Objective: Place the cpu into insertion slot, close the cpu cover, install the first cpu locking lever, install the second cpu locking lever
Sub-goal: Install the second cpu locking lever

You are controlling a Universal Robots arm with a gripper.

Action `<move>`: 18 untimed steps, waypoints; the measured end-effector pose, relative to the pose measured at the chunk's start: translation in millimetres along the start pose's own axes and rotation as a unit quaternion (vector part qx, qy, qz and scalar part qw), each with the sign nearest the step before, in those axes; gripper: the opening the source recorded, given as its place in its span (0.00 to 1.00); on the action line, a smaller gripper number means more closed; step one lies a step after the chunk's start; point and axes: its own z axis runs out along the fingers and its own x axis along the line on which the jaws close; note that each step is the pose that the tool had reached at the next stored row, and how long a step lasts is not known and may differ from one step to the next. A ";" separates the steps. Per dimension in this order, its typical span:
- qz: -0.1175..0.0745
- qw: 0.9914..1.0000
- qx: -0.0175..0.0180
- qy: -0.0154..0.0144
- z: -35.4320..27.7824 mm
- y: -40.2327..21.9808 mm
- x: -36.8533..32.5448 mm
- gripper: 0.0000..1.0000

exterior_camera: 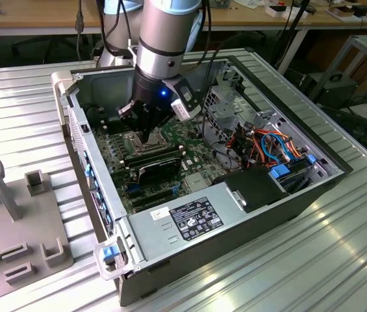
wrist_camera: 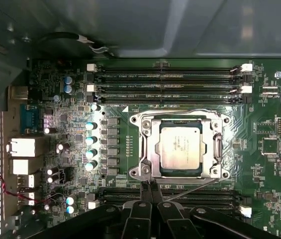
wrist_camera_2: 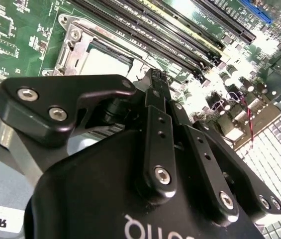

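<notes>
At centre frame, the gripper, fingers pressed together holding nothing, is nearing the cpu cover's lever; steady pressure seems wise.

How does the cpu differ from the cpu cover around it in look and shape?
The cpu is a solid square with a dull silver top; the cpu cover is a thin metal frame with a square window. The cpu lies inside that window; the cover borders it. Both lie flat on the socket.
</notes>
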 end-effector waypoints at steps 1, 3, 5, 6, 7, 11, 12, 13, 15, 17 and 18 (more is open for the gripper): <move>0.000 1.000 -0.002 0.000 1.0 -1.0 0.4 0.11; 0.000 1.000 -0.003 0.000 2.2 -3.1 1.3 0.11; 0.000 1.000 -0.005 0.000 3.1 -6.3 3.3 0.11; 0.000 1.000 -0.005 0.000 3.3 -7.8 3.6 0.11; 0.000 1.000 -0.005 0.000 3.7 -8.4 3.7 0.11; 0.000 1.000 -0.005 0.000 -2.4 -8.3 3.9 0.11; 0.000 1.000 -0.005 0.000 -7.2 -8.3 4.0 0.11; 0.000 1.000 -0.005 0.000 -9.6 -8.2 3.9 0.11; 0.000 1.000 -0.005 0.004 -12.0 -8.7 -4.6 0.11; 0.000 1.000 -0.005 0.008 -12.4 -12.7 -12.1 0.11; 0.000 1.000 -0.005 0.009 -12.5 -18.9 -12.4 0.11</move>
